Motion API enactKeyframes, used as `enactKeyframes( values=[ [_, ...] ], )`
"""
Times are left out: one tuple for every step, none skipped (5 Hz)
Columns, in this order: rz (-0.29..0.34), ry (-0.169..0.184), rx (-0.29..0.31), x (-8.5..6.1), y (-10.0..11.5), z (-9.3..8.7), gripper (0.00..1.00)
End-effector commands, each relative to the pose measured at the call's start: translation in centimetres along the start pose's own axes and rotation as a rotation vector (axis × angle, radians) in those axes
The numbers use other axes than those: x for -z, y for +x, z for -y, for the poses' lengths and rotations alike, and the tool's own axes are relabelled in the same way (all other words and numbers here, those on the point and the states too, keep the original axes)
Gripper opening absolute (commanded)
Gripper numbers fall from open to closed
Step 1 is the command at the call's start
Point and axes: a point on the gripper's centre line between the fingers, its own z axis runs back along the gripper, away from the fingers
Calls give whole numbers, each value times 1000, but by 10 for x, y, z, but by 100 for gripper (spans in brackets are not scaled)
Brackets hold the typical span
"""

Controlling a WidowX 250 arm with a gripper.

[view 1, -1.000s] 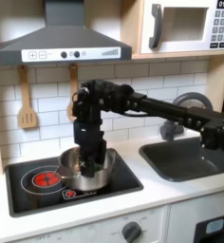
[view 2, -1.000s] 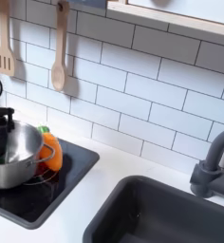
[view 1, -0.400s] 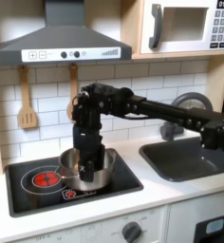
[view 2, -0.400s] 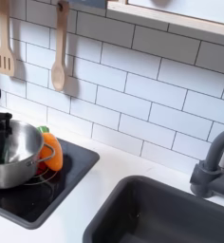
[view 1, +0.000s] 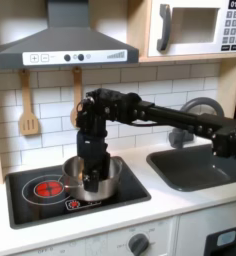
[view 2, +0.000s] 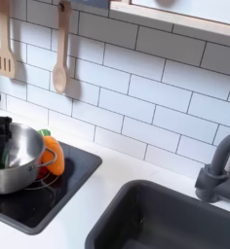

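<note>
The end effector (view 1: 91,172) is down inside the steel pot (view 1: 93,177) on the black stovetop (view 1: 30,195), finger spread hidden so I can't tell its opening, and it ought to stay centred, clear of the orange vegetable (view 2: 51,154) touching the pot's wall.

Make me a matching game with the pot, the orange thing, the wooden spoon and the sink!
Things:
1. pot
2. orange thing
3. wooden spoon
4. sink

Places:
A. hanging on the tiled wall
B. set into the counter at the second exterior view's right
C. on the stove, under the gripper
D. on the stove, just behind the pot

Pairs: 1-C, 2-D, 3-A, 4-B
</note>
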Motion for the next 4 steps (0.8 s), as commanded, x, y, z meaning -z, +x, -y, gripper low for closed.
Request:
enactKeyframes(
  values=[
    [2,11,10,1,0,0,100],
    [2,16,17,1,-1,0,100],
    [1,16,15,1,-1,0,100],
    [1,16,17,1,-1,0,100]
  ],
)
